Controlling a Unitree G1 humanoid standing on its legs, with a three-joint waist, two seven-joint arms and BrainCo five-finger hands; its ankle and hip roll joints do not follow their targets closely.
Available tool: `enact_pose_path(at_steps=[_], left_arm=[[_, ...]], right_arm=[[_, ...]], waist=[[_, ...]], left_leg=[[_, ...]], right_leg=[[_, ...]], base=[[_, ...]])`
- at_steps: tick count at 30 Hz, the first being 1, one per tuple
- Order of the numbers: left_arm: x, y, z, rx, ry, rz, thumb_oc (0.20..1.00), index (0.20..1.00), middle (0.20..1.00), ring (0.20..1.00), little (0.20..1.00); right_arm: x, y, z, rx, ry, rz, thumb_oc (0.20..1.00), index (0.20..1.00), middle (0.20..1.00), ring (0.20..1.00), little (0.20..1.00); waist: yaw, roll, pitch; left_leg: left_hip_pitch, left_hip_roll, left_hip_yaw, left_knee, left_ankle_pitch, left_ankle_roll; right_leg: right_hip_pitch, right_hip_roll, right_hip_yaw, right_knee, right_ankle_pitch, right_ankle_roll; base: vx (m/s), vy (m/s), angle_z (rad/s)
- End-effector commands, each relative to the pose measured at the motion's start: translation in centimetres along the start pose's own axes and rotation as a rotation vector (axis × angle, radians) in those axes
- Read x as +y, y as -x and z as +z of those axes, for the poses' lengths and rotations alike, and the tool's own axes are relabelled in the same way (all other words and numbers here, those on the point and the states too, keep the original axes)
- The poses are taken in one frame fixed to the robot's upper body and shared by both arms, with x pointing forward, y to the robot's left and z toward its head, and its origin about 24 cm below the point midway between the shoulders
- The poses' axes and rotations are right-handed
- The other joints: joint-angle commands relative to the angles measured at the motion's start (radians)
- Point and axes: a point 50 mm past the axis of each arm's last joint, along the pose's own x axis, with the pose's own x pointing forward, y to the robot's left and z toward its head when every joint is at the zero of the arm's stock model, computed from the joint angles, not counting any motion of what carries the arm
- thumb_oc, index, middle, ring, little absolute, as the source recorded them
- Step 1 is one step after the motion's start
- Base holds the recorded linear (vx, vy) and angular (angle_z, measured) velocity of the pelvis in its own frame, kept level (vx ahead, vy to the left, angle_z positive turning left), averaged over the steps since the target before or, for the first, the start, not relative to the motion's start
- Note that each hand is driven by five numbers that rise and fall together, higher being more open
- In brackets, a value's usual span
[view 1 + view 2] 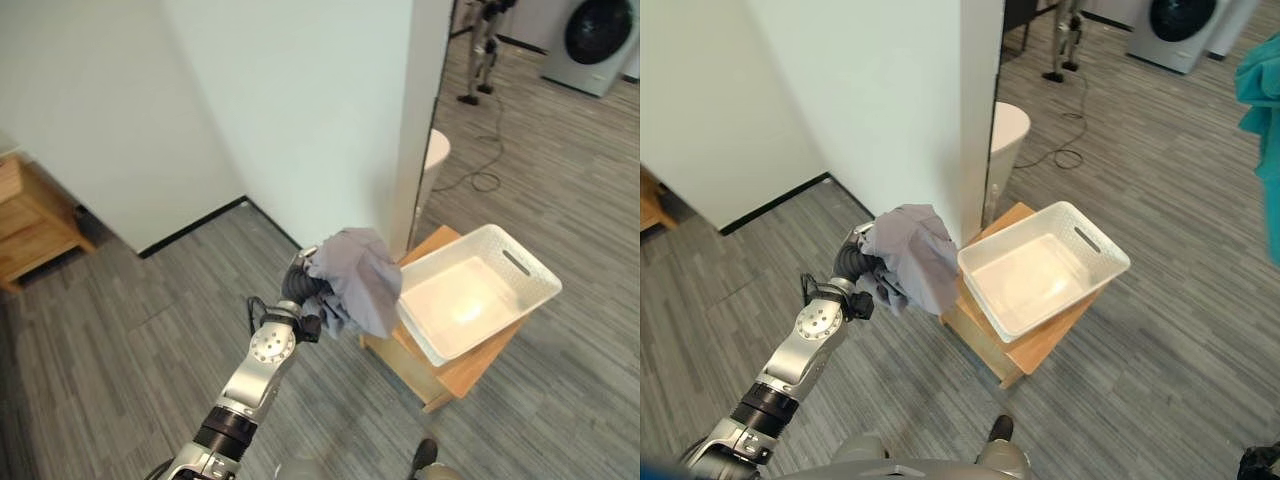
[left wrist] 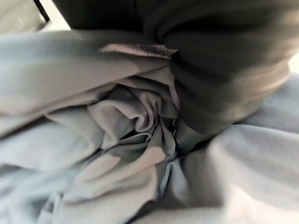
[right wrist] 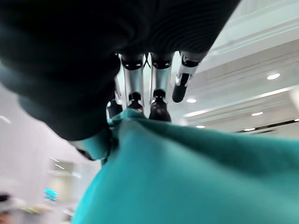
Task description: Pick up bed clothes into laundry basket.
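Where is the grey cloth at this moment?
The grey cloth hangs bunched in the left hand, in the air just left of the white basket that stands on the wooden stool.

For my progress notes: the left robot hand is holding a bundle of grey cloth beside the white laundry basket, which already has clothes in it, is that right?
Not quite: the white laundry basket is empty, as the right eye view shows. The left robot hand does hold the grey cloth beside it.

I saw a low wooden stool (image 1: 1032, 352) on grey plank floor (image 1: 1160, 300), beside a white wall (image 1: 890, 90); washing machine (image 1: 592, 40) far bkgd.
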Motion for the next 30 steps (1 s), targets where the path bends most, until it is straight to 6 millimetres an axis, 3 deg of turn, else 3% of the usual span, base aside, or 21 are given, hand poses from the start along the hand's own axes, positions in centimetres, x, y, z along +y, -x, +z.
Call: enact_pose_path(at_steps=[1, 5, 9, 13, 22, 30], left_arm=[[-0.2, -0.1, 3.7, -0.184, 0.005, -0.039, 0.2, 0.2, 0.2, 0.2, 0.2], [-0.3, -0.1, 3.6, -0.175, 0.017, -0.036, 0.2, 0.2, 0.2, 0.2, 0.2], [-0.2, -0.3, 3.6, -0.174, 0.02, -0.015, 0.2, 0.2, 0.2, 0.2, 0.2], [-0.7, -0.5, 3.6, -0.168, 0.004, -0.033, 0.2, 0.2, 0.2, 0.2, 0.2], [-1.3, -0.6, 3.5, -0.159, -0.011, -0.07, 0.2, 0.2, 0.2, 0.2, 0.2], [-1.0, -0.6, 3.2, -0.144, -0.012, -0.063, 0.2, 0.2, 0.2, 0.2, 0.2]], right_arm=[[-3.2, -0.1, 1.4, -0.097, -0.007, -0.132, 0.2, 0.2, 0.2, 0.2, 0.2], [-2.8, 0.7, 1.7, -0.125, -0.06, -0.147, 0.2, 0.2, 0.2, 0.2, 0.2], [-1.2, 1.6, 2.5, -0.154, -0.096, -0.119, 0.2, 0.2, 0.2, 0.2, 0.2], [-0.2, 2.9, 1.7, -0.126, -0.1, -0.117, 0.2, 0.2, 0.2, 0.2, 0.2], [-0.4, 2.4, 1.2, -0.098, -0.054, -0.106, 0.2, 0.2, 0.2, 0.2, 0.2], [0.6, 2.5, 3.3, -0.159, -0.081, -0.081, 0.2, 0.2, 0.2, 0.2, 0.2]], waist=[[0.016, 0.018, -0.035], [-0.011, 0.034, -0.054], [-0.03, 0.048, -0.073], [-0.034, 0.043, -0.082], [-0.028, 0.025, -0.085], [-0.021, 0.019, -0.083]], left_leg=[[0.0, 0.045, 0.038, -0.091, -0.023, 0.008], [0.046, 0.052, 0.063, -0.186, 0.021, 0.003], [0.075, 0.043, 0.077, -0.214, 0.02, 0.008], [0.101, 0.039, 0.091, -0.225, 0.011, 0.009], [0.099, 0.03, 0.093, -0.229, 0.002, 0.014], [0.088, 0.021, 0.086, -0.229, -0.009, 0.02]], right_leg=[[-0.011, -0.011, 0.057, 0.014, -0.09, 0.124], [0.009, 0.003, 0.049, 0.014, -0.103, 0.119], [0.008, 0.0, 0.061, 0.014, -0.094, 0.119], [0.022, -0.016, 0.066, 0.014, -0.084, 0.125], [0.018, -0.029, 0.064, 0.014, -0.072, 0.136], [0.01, -0.043, 0.058, 0.014, -0.058, 0.146]], base=[[0.11, 0.051, 0.44], [0.13, 0.034, 0.21], [0.07, 0.034, 0.05], [0.06, 0.032, -0.07], [0.01, 0.011, -0.01], [0.0, 0.004, 0.0]])
